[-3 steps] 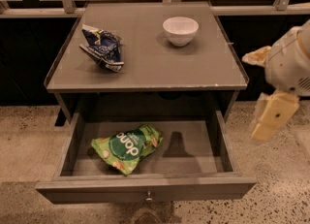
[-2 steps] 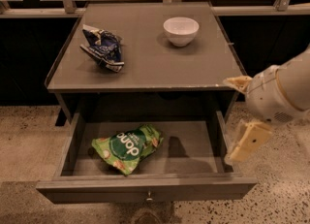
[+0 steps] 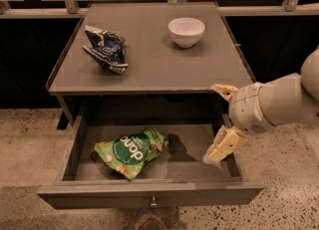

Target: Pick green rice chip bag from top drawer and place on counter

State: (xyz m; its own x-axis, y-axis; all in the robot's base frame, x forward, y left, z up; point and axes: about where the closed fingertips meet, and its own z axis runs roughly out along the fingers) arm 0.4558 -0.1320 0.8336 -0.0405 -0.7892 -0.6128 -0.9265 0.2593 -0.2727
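Reaching is the step in hand. The tool hangs at the right of the frame, over the right end of the open top drawer, jaws wide apart and empty. The green rice chip bag lies on the drawer floor at lower centre-left, well apart from it. The next move calls for travel left, a descent onto the bag and a firm close, then a lift to the surface.

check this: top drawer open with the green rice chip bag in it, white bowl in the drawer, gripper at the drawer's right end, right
No: the camera view shows the white bowl on the counter, not in the top drawer. The rest holds: the drawer is open, the green rice chip bag lies in it, and the gripper is at its right end.
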